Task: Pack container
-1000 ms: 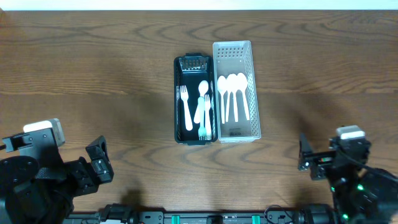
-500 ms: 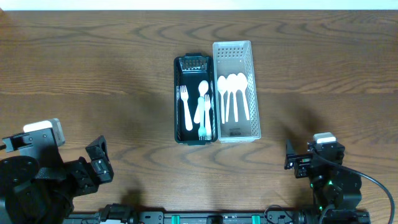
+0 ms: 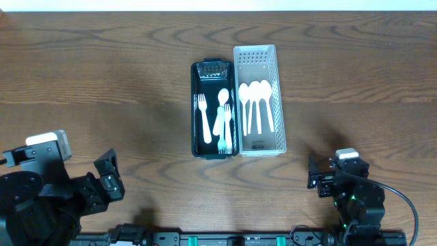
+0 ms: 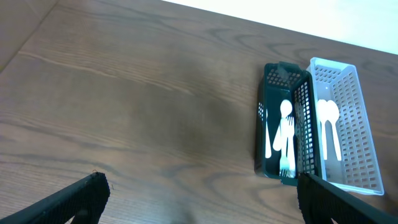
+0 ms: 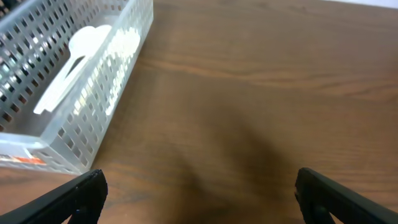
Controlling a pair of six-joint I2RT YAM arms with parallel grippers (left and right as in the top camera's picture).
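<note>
Right pincer: fingers spread wide apart with nothing between them, low over the table.
Left pincer: also spread wide and empty. It has bare wood under it and is well apart from both baskets.
White basket: ahead of the right pincer and off to its left, near but not touching. Its near corner fills the upper left of the right wrist view.
White spoons: three lie side by side in the white basket, bowls at the far end and handles pointing back toward the right pincer.
Dark basket: touching the far side of the white basket as seen from the right pincer. For the left pincer it lies ahead and to the right.
Forks: white ones lie in the dark basket with a spoon and a teal fork, all lengthwise.
Step in hand: probably the right pincer's reach for a spoon, though the frames do not settle which basket is being packed.
Doing it well: swing left until centred over one handle, then come down inside the walls with the fingers across the handle. Take the outermost spoon to avoid dragging the others.
Risk: the spoons lie flat and thin, so a finger may catch the lattice wall or nip two at once.
</note>
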